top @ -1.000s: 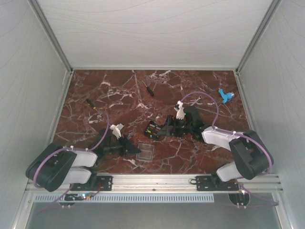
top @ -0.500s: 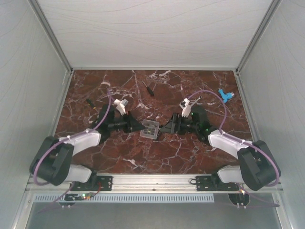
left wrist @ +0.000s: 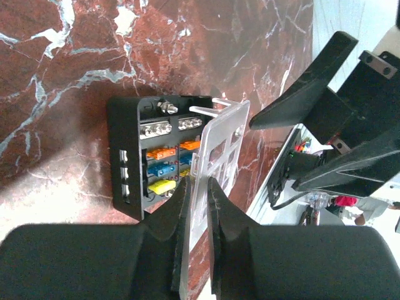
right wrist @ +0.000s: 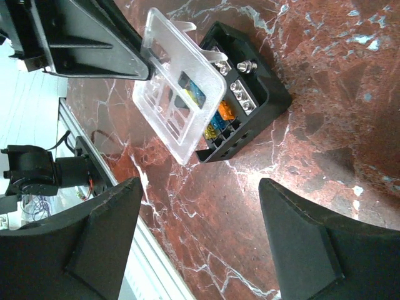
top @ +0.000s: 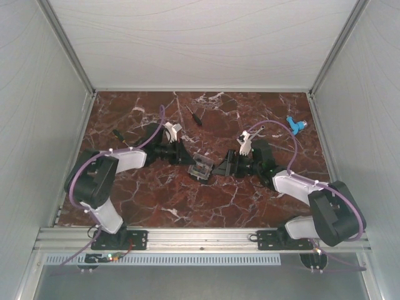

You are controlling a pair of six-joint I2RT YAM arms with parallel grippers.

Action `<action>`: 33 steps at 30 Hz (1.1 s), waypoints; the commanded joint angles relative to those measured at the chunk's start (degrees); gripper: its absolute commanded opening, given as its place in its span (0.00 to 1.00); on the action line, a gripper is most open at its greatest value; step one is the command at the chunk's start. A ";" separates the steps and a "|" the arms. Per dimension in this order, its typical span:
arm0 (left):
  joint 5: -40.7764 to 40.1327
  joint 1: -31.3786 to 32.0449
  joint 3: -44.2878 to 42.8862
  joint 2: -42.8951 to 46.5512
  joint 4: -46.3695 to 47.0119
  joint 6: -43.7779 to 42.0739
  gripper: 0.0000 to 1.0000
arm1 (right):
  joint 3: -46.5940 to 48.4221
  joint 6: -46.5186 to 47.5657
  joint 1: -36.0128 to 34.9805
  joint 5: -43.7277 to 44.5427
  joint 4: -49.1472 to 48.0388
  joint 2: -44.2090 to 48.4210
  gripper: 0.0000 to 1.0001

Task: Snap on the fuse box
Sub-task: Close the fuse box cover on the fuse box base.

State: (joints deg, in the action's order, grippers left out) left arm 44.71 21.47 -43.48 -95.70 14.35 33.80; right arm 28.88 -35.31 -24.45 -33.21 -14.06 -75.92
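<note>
One fuse box (right wrist: 250,94) sits between left jaws pinching its lid (right wrist: 169,119) and spread right jaws.

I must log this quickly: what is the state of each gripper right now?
Left gripper: closed, holding the clear lid by its edge.
Right gripper: open, holding nothing; the fuse box lies beyond its fingertips.

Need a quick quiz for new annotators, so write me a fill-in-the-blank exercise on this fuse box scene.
1. The left gripper pinches the clear lid; its jaws are ____.
2. The right gripper holds nothing; its jaws are ____.
3. The fuse box shows orange, blue and ____ fuses.
Missing words: shut; open; yellow.
</note>
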 commanded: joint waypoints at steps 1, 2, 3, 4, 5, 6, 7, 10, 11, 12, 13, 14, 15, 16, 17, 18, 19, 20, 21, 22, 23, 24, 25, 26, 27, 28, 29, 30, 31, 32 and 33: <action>3.19 0.85 -3.84 -3.69 -0.32 -2.62 0.00 | -0.42 1.37 0.67 -0.10 -2.80 -0.86 0.73; 3.20 1.11 -4.24 -4.25 -0.30 -2.79 0.00 | -0.41 1.45 0.69 -0.21 -2.93 -1.03 0.73; 3.07 1.38 -4.60 -4.84 -0.29 -2.98 0.00 | -0.41 1.41 0.76 -0.27 -3.09 -1.27 0.73; 3.02 1.43 -4.77 -5.19 -0.18 -3.03 0.00 | -0.43 1.39 0.72 -0.34 -3.30 -1.50 0.73; 3.03 1.45 -4.84 -5.50 0.07 -3.04 0.00 | -0.41 1.31 0.78 -0.54 -3.40 -1.70 0.73; 2.90 1.46 -4.90 -5.79 0.22 -3.04 0.00 | -0.45 1.22 0.72 -0.66 -3.54 -1.86 0.73; 2.66 1.46 -5.08 -6.02 0.19 -3.16 0.00 | -0.41 1.13 0.74 -0.77 -3.74 -2.08 0.73; 2.58 1.47 -5.23 -6.85 0.16 -3.07 0.00 | -0.28 0.90 0.72 -1.10 -4.03 -2.83 0.73; 2.55 1.53 -5.21 -7.12 0.33 -3.00 0.00 | -0.24 0.88 0.76 -1.21 -4.08 -3.06 0.73; 2.57 1.53 -5.14 -7.36 0.48 -2.89 0.00 | -0.23 0.83 0.73 -1.25 -4.19 -3.21 0.73; 2.58 1.54 -5.00 -7.58 0.71 -2.72 0.00 | -0.17 0.78 0.72 -1.26 -4.32 -3.40 0.73; 2.49 1.51 -4.77 -7.67 1.07 -2.51 0.00 | -0.15 0.70 0.74 -1.24 -4.43 -3.55 0.73; 2.49 1.47 -4.46 -7.67 1.61 -2.19 0.00 | -0.08 0.67 0.74 -1.36 -4.40 -3.75 0.73; 2.64 1.42 -3.95 -7.40 2.74 -1.63 0.00 | -0.04 0.68 0.76 -1.54 -4.39 -3.87 0.73; 3.12 1.32 -3.32 -7.00 4.16 -0.73 0.00 | 0.03 0.56 0.72 -1.63 -4.40 -3.94 0.73; 4.23 1.07 -2.80 -6.25 5.66 0.81 0.00 | 0.11 0.65 0.74 -1.72 -4.36 -3.89 0.73; 5.19 0.84 -2.41 -5.70 6.90 1.80 0.00 | 0.12 0.68 0.72 -1.69 -4.25 -3.84 0.73; 5.91 0.73 -2.32 -5.24 7.42 2.51 0.00 | 0.12 0.68 0.75 -1.69 -4.17 -3.76 0.73; 6.33 0.57 -2.39 -4.76 7.48 2.86 0.00 | 0.12 0.68 0.76 -1.73 -4.07 -3.61 0.73; 6.43 0.51 -2.51 -4.29 7.30 3.00 0.00 | 0.19 0.71 0.77 -1.71 -4.02 -3.58 0.73; 6.32 0.38 -2.64 -3.90 6.89 3.02 0.00 | 0.21 0.72 0.73 -1.71 -3.96 -3.53 0.74; 6.01 0.29 -2.78 -3.49 6.53 3.02 0.00 | 0.21 0.76 0.72 -1.68 -3.95 -3.46 0.74; 5.55 0.17 -2.91 -3.18 6.04 2.95 0.00 | 0.21 0.77 0.78 -1.64 -3.90 -3.37 0.73; 5.19 -0.05 -2.96 -3.07 5.60 2.87 0.00 | 0.21 0.83 0.72 -1.63 -3.95 -3.44 0.74; 4.83 -0.17 -2.93 -3.01 5.33 2.96 0.00 | 0.13 0.77 0.73 -1.59 -3.89 -3.44 0.74; 4.24 -0.21 -3.00 -3.14 5.01 2.97 0.00 | 0.12 0.72 0.72 -1.61 -3.99 -3.48 0.74; 3.70 -0.33 -3.02 -3.16 4.77 2.94 0.00 | 0.04 0.76 0.76 -1.67 -4.01 -3.50 0.74; 3.12 -0.37 -3.00 -3.39 4.64 3.00 0.00 | 0.03 0.77 0.73 -1.68 -4.05 -3.57 0.73; 2.51 -0.38 -3.07 -3.60 4.37 2.98 0.00 | 0.03 0.79 0.72 -1.68 -4.04 -3.59 0.74; 1.91 -0.34 -3.14 -3.87 4.23 2.94 0.00 | 0.03 0.76 0.69 -1.60 -4.11 -3.56 0.73; 1.13 -0.38 -3.18 -4.06 4.08 2.94 0.00 | -0.04 0.77 0.76 -1.59 -4.17 -3.63 0.73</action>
State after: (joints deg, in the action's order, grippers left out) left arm 47.99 21.41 -45.63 -100.20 17.45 36.25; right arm 28.88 -35.03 -23.99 -34.33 -15.79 -79.46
